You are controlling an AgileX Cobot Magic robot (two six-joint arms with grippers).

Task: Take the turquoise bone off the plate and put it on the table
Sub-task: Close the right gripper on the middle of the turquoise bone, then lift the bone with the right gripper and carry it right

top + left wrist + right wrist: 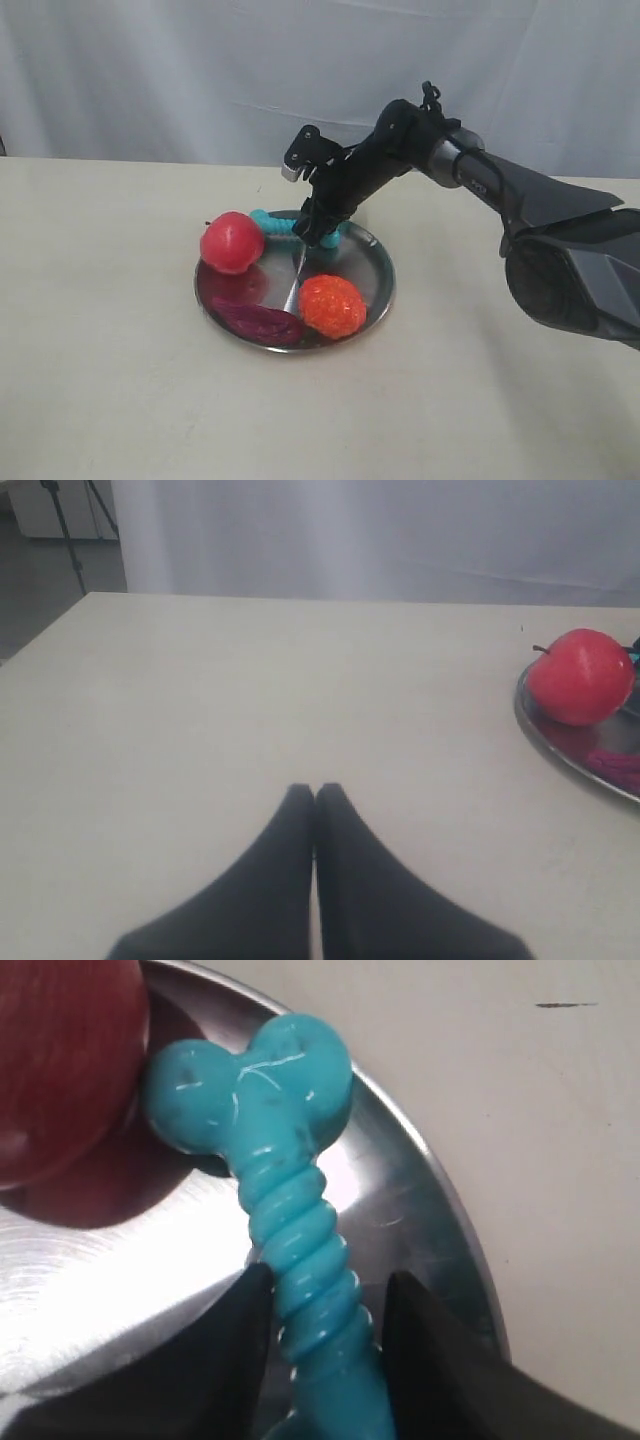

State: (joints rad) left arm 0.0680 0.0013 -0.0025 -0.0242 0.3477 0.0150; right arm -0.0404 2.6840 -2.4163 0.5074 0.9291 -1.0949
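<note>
While the right gripper (322,235) stands over the far part of the plate (385,290), you can trace the turquoise bone (275,225) from left to right: its left knobbed end lies against the red apple (232,242), and its ribbed shaft runs rightward along the plate's far edge into the jaws. The other end shows just to the right of the gripper's fingers.

Right wrist view: the bone (290,1160) lies on the plate (425,1195), its knobs close to the rim. The black fingers (235,1350) flank the shaft, one on each side. One meets the ribs; beside the other a thin bright sliver of metal shows near the tip. You cannot tell whether the shaft is pinched or only bracketed.

Exterior view only: at the plate's front lie a flat purple piece (257,320) and, to its right, a knobbly orange ball (332,305).

Left wrist view only: the left gripper (315,792) hangs over the bare table (250,700), its two dark fingers pressed together with nothing between them. The apple (580,677) and a part of the plate (545,742) appear at one edge, well apart from this gripper.

Surface and room: you work on a matte beige table (100,380), plain but for a small dark streak. A white curtain (150,70) closes the background. Past the table's corner, the left wrist view shows dark floor and the legs of a tripod (65,520).
</note>
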